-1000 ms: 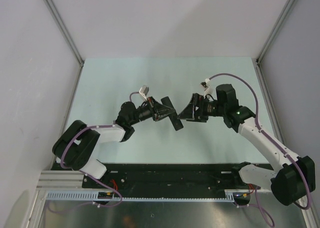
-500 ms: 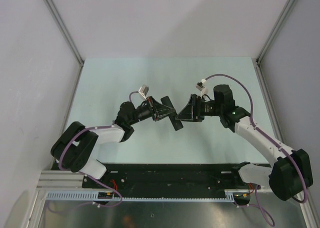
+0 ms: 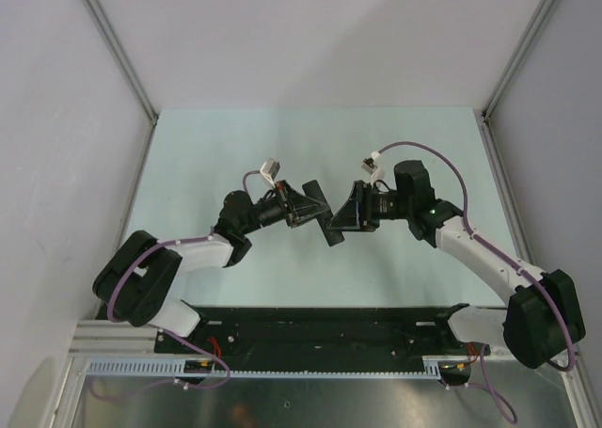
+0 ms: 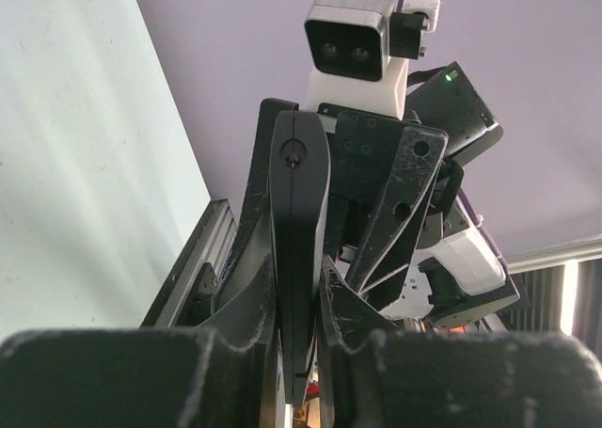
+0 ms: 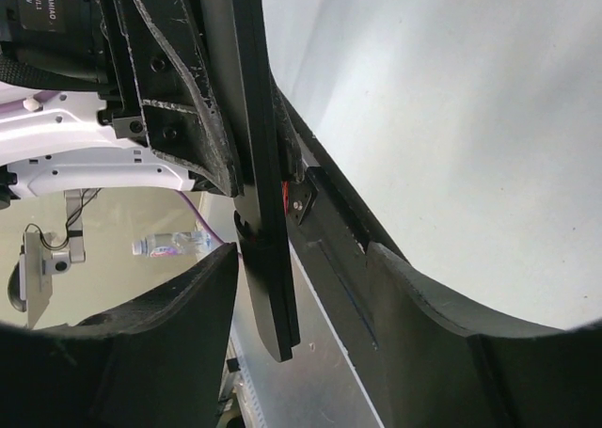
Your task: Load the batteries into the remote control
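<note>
Where the arms meet: above the middle of the table [image 3: 235, 146], with the two wrists pointing toward each other.
Remote control [image 3: 331, 232]: off the table, in the air between the two grippers. From above it runs at a slant, its far end by the left arm's fingers and its near end sticking out below them.
Left gripper [image 3: 308, 207]: pressed together on the remote control, pinching its two flat faces. In the left wrist view the black bar rises edge-on from between the fingers.
Right gripper [image 5: 282, 230]: spread, with one finger on each side of the remote control's free end. Gaps show between the bar and the fingers, so it is not pinching.
Red-orange speck [image 5: 285, 195]: sits against the bar's edge in the right wrist view, too small to tell what it is.
</note>
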### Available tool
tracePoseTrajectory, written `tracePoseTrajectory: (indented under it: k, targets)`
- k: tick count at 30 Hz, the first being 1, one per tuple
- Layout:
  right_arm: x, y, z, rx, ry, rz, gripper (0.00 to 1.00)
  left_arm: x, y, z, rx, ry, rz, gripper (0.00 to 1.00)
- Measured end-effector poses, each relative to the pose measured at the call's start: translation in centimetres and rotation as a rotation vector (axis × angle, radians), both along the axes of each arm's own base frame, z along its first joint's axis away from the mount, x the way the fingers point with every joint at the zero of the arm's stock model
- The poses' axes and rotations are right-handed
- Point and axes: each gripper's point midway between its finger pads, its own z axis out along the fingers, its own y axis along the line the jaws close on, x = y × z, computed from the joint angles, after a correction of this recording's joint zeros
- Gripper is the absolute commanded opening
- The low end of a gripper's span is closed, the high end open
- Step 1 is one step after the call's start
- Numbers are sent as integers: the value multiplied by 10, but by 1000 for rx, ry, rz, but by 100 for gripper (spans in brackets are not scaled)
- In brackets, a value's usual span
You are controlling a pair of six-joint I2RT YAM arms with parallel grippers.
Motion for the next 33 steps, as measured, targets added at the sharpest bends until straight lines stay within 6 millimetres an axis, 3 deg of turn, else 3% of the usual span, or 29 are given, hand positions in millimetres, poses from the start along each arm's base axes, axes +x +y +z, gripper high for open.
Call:
tracePoseTrajectory:
  k: [17,25,33]
  targets:
    - [-5,6,5,35,4,43,33,-1,0,-1,5,5,-2,0]
    - [-8,8,6,45,20,59,2,-2,0,-2,8,9,-9,0]
    - [-9,9,6,46,26,62,0,-4,-1,-1,10,10,-12,0]
